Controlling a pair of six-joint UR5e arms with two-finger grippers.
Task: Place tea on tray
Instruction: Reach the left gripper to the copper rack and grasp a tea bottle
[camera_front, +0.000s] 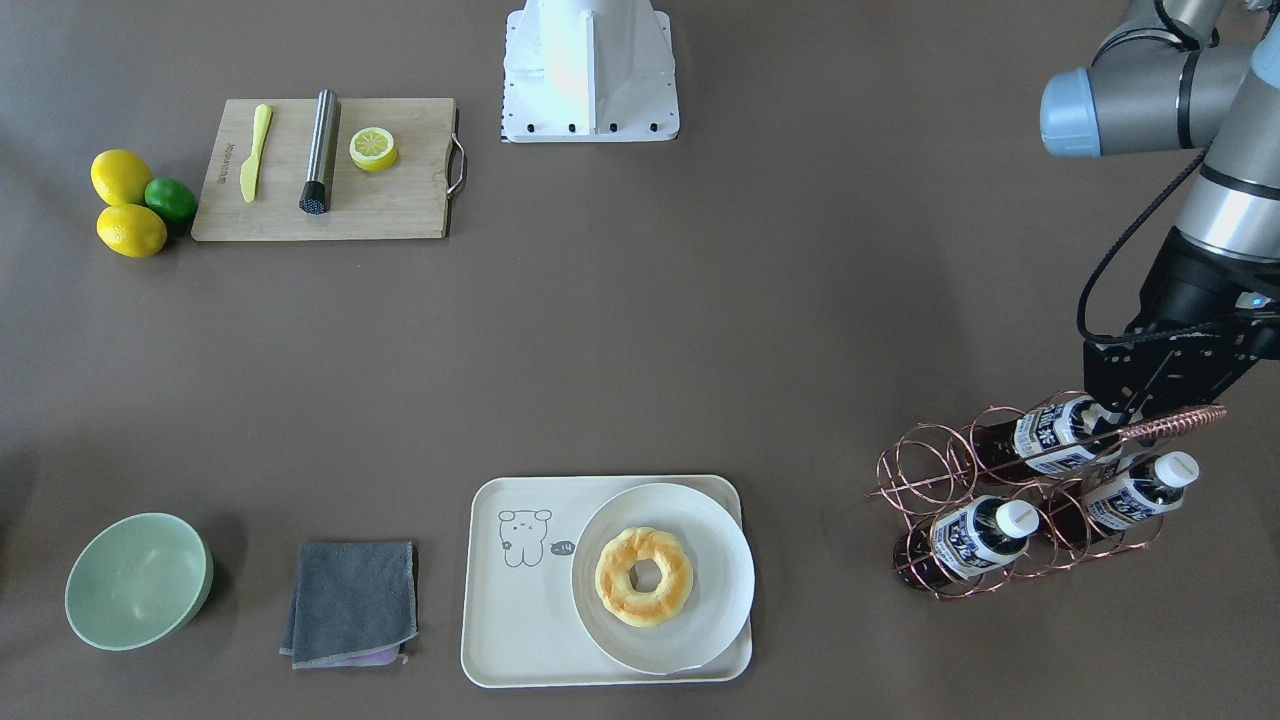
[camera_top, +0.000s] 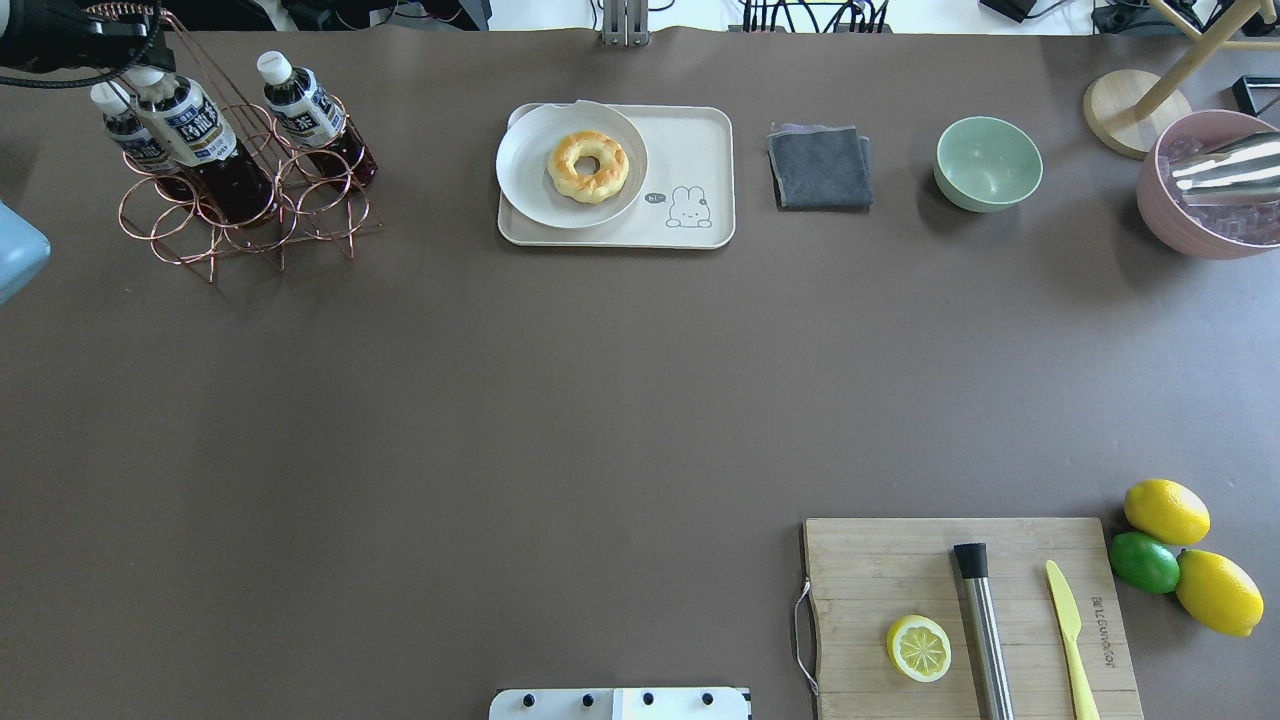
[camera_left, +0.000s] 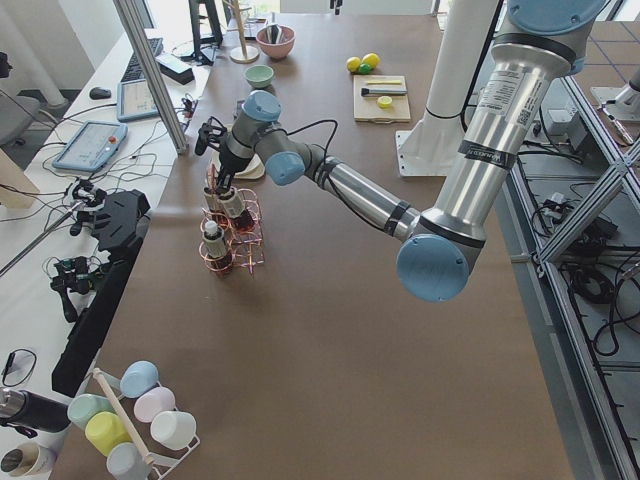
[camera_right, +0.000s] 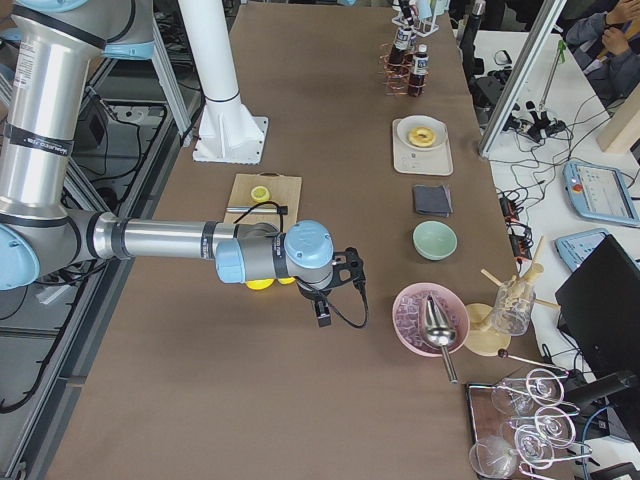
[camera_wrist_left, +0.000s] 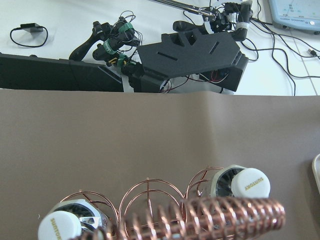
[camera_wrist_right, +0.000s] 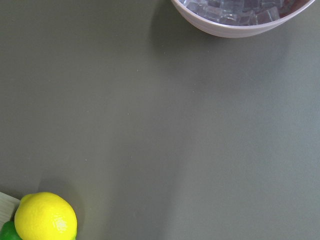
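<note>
Three tea bottles stand in a copper wire rack (camera_front: 930, 470) at the table's far left. One tea (camera_front: 1060, 435) (camera_top: 190, 120) stands beside the two other ones (camera_front: 1135, 492) (camera_front: 975, 535). My left gripper (camera_front: 1115, 410) (camera_top: 120, 50) hangs at that bottle's cap end, beside the rack's coiled handle (camera_wrist_left: 225, 215); I cannot tell whether its fingers are open or shut. The cream tray (camera_front: 520, 620) (camera_top: 700, 140) carries a white plate (camera_front: 700, 620) with a doughnut (camera_front: 643, 577). My right gripper (camera_right: 322, 310) hovers near the lemons (camera_wrist_right: 46, 217), its state unclear.
A grey cloth (camera_front: 350, 600) and a green bowl (camera_front: 138, 580) sit beside the tray. The cutting board (camera_front: 400, 200) holds a knife, a metal cylinder and a lemon half, with lemons and a lime (camera_front: 170, 198) next to it. A pink ice bowl (camera_top: 1200, 210) stands far right.
</note>
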